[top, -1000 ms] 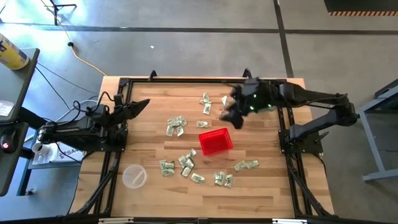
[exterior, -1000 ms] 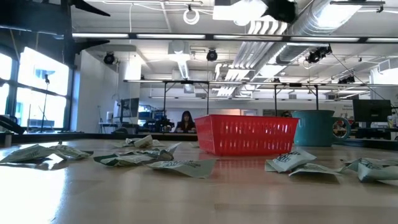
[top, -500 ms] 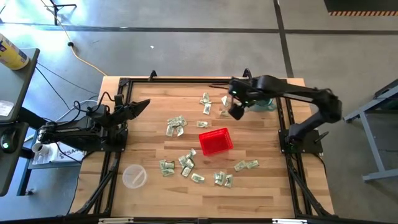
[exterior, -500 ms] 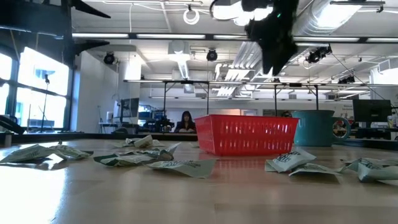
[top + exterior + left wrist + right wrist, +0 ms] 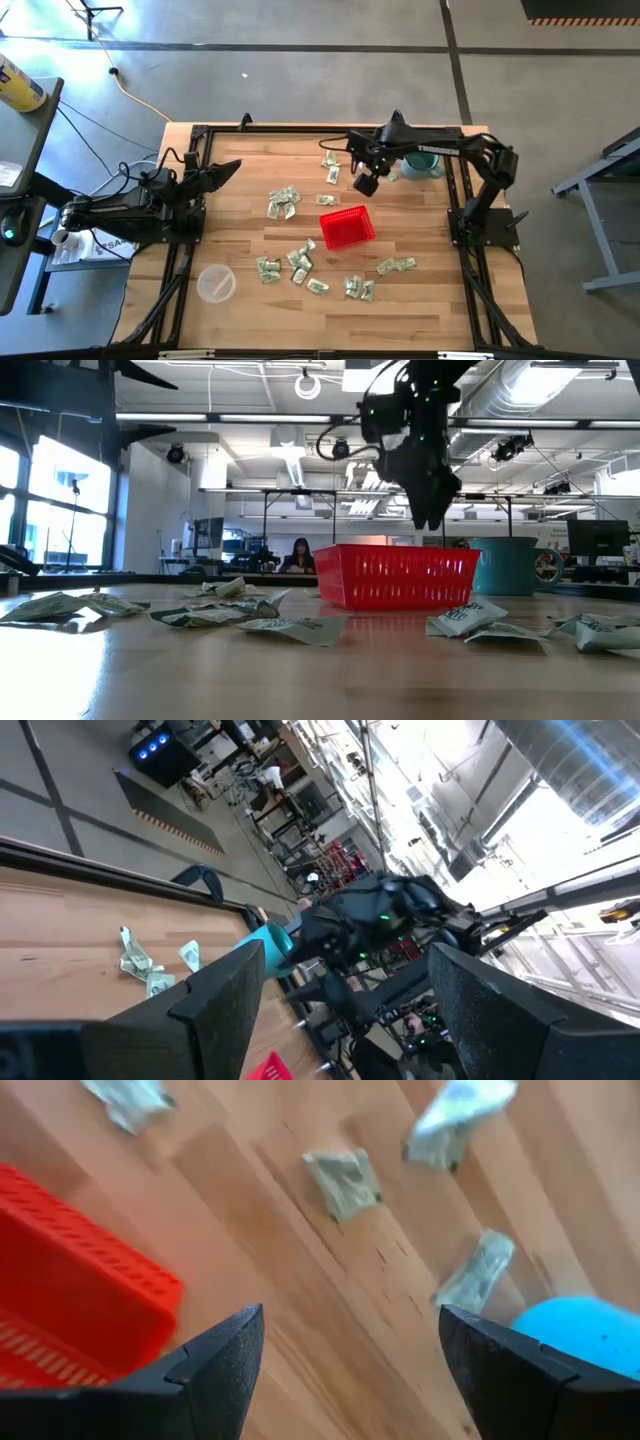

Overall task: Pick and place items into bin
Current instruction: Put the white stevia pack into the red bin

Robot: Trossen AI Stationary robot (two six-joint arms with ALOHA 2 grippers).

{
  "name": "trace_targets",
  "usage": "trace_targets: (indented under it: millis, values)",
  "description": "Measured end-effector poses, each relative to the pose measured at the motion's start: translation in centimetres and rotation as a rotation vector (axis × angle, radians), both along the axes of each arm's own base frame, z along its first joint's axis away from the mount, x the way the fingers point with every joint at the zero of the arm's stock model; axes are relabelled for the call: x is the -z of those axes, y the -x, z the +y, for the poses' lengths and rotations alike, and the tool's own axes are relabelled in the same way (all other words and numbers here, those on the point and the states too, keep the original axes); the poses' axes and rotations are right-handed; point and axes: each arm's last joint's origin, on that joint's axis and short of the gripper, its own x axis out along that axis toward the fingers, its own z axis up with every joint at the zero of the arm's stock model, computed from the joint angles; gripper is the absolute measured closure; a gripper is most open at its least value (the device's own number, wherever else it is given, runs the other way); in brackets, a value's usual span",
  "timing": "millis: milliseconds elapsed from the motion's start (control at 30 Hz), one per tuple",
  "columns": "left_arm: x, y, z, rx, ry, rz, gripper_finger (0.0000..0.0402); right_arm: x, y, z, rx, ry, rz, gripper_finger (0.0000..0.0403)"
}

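Many small pale green-and-white packets (image 5: 283, 203) lie flat and scattered on the wooden table, also seen in the low view (image 5: 290, 626). The red mesh basket (image 5: 347, 227) stands near the middle and looks empty. My right gripper (image 5: 364, 184) hangs open and empty above the table, just beyond the basket's far side, between a far packet (image 5: 331, 170) and the teal mug (image 5: 425, 163). Its wrist view shows the open fingers (image 5: 350, 1312) over bare wood, with a packet (image 5: 343, 1180) ahead and the basket (image 5: 70, 1280) to one side. My left gripper (image 5: 228, 168) waits open at the table's left edge.
A clear plastic cup (image 5: 215, 283) stands at the near left. The teal mug (image 5: 510, 565) stands at the far right, close to my right arm. A black frame (image 5: 300, 128) runs around the table. A person (image 5: 300, 555) sits far off in the room.
My right gripper has come down from high above the table to a little above the basket's height. It has shifted slightly toward the table's left edge, with the arm drawn in. It stays open and empty. No packet has moved.
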Motion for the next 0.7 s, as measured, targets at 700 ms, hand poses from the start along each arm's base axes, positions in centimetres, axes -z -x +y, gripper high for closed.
trace_targets:
  millis: [700]
  values:
    - [0.5,0.0,0.1,-0.028,0.008,0.054,0.0087,1.6,-3.1,2.2,-0.333,0.219,0.008,0.0111]
